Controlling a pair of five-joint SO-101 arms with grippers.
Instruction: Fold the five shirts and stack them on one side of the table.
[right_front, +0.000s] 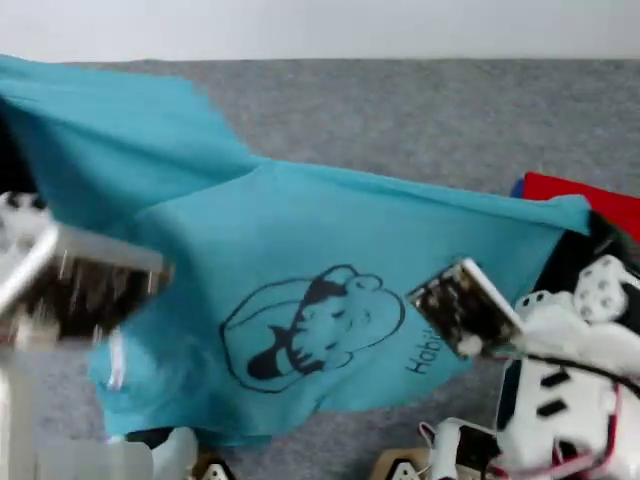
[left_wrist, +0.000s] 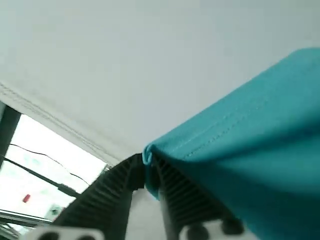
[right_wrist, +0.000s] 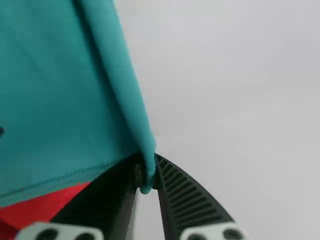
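The teal shirt (right_front: 300, 260) is hanging spread out above the grey table (right_front: 420, 110), stretched between the two arms, with its dark line drawing (right_front: 310, 325) facing up toward the high camera. The left gripper (left_wrist: 147, 167) is pinching a stitched edge of the shirt, its ribbed fingers (left_wrist: 107, 192) closed almost together with only the fabric between them. The right gripper (right_wrist: 146, 172) is doing the same on the right side, its jaws clamped tight on a folded corner of the cloth. In the high view the left arm (right_front: 80, 280) is showing blurred at the near left, and the right arm (right_front: 570, 350) is sitting at the near right. A red shirt (right_front: 590, 200) is lying on the table at the right, just beyond the teal shirt's right corner.
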